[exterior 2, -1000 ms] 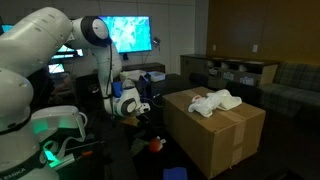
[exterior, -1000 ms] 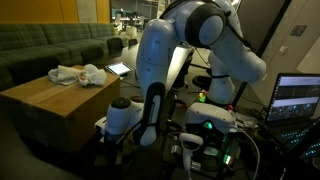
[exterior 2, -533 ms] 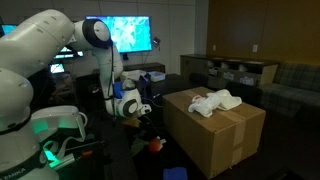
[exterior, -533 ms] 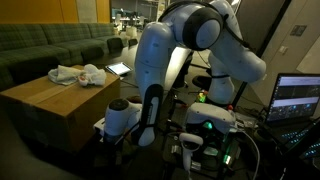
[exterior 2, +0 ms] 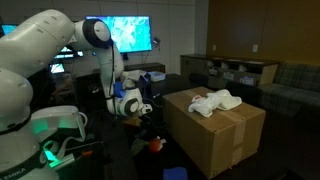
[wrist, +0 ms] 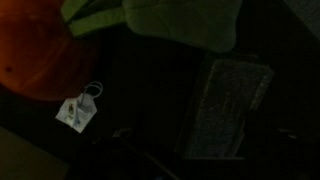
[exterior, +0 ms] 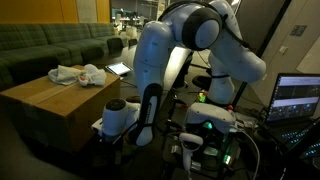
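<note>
The white arm [exterior: 160, 60] bends down low beside the cardboard box [exterior 2: 215, 132], which carries a crumpled pale cloth [exterior 2: 215, 101]. The pincer [exterior 2: 143, 111] hangs released, holding nothing, just above the dark floor [wrist: 150, 90]. It is near an orange thing [exterior 2: 155, 144], perhaps a plush fruit or vegetable, and a small white tag [wrist: 77, 112].

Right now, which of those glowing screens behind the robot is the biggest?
The big screen showing a blue picture, high at the back. The monitors left of it are far smaller and sit lower.
</note>
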Robot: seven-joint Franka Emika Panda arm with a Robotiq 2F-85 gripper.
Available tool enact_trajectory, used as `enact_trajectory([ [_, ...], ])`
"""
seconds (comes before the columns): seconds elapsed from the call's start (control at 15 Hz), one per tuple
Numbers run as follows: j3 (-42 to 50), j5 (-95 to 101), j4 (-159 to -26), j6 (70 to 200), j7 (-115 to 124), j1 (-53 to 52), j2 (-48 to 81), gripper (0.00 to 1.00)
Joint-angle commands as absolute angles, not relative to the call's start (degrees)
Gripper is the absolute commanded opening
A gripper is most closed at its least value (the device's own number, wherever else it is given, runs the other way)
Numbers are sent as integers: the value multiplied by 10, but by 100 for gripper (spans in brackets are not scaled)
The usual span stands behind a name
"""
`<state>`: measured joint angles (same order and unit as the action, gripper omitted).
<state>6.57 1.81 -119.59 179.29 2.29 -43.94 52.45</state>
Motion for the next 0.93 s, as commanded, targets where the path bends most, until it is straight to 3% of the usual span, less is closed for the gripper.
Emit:
enact_trajectory([
  [0.0, 66, 32, -1177, 1784, 23, -429, 532, 100],
  [0.87, 71, 33, -1184, 1793, 27, -434, 523, 100],
])
